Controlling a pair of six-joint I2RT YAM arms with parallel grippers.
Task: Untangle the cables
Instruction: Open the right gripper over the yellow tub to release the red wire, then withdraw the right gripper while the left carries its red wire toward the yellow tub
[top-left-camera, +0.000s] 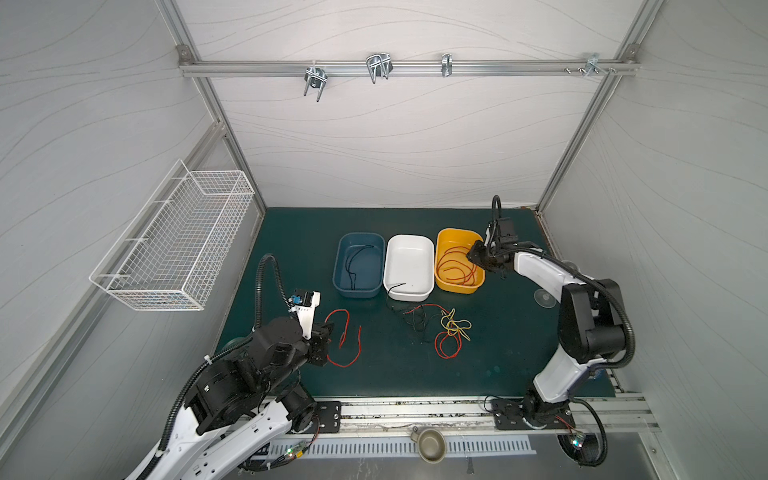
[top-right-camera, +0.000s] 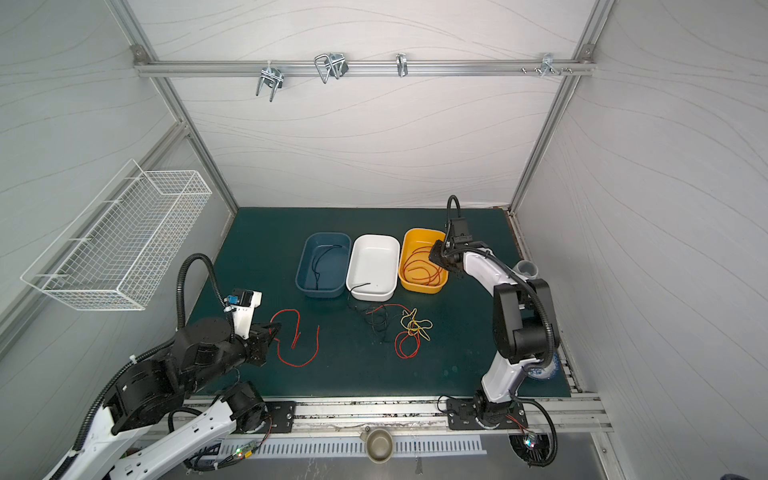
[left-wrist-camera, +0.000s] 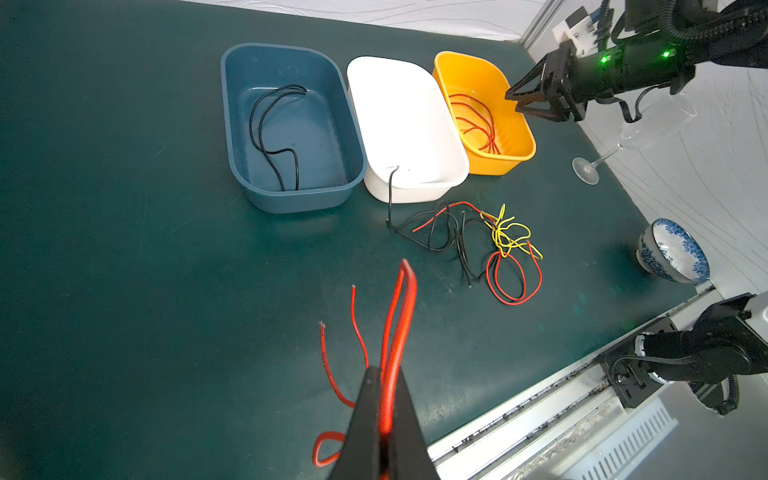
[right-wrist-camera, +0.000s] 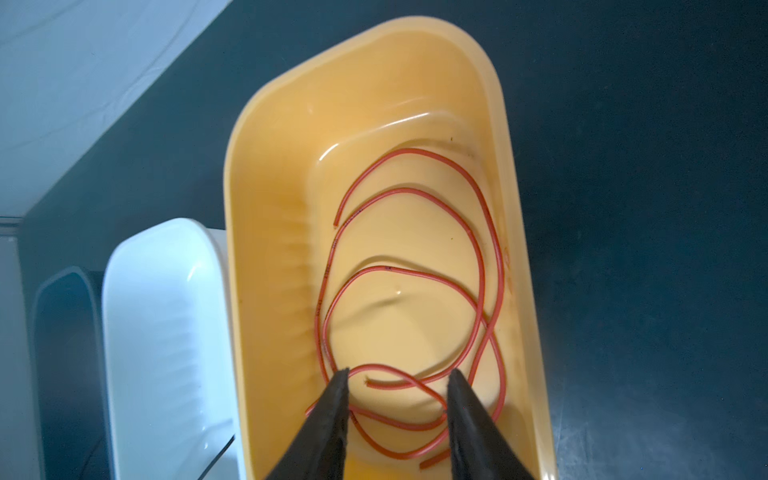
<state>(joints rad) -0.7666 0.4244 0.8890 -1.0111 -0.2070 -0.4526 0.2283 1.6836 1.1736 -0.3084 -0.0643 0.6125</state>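
A tangle of black, red and yellow cables (top-left-camera: 436, 328) (top-right-camera: 399, 328) (left-wrist-camera: 490, 245) lies on the green mat in front of the white bin (top-left-camera: 409, 245). My left gripper (left-wrist-camera: 386, 372) (top-left-camera: 329, 332) is shut on a folded red cable (left-wrist-camera: 399, 316) (top-left-camera: 347, 343) whose loose ends hang above the mat. My right gripper (right-wrist-camera: 399, 374) (top-left-camera: 473, 254) hangs open over the yellow bin (right-wrist-camera: 266, 257) (top-left-camera: 446, 239), where coiled red cables (right-wrist-camera: 415, 270) lie free below its tips. A black cable (top-left-camera: 357, 266) rests in the blue bin (top-left-camera: 343, 286). Another black end (top-left-camera: 397, 286) hangs over the white bin's rim.
A wine glass (top-left-camera: 544, 297) (left-wrist-camera: 623, 141) stands by the right wall and a blue-patterned bowl (left-wrist-camera: 673, 251) stands near the right arm's base. A white wire basket (top-left-camera: 174, 245) hangs on the left wall. A small cup (top-left-camera: 430, 442) sits on the front rail.
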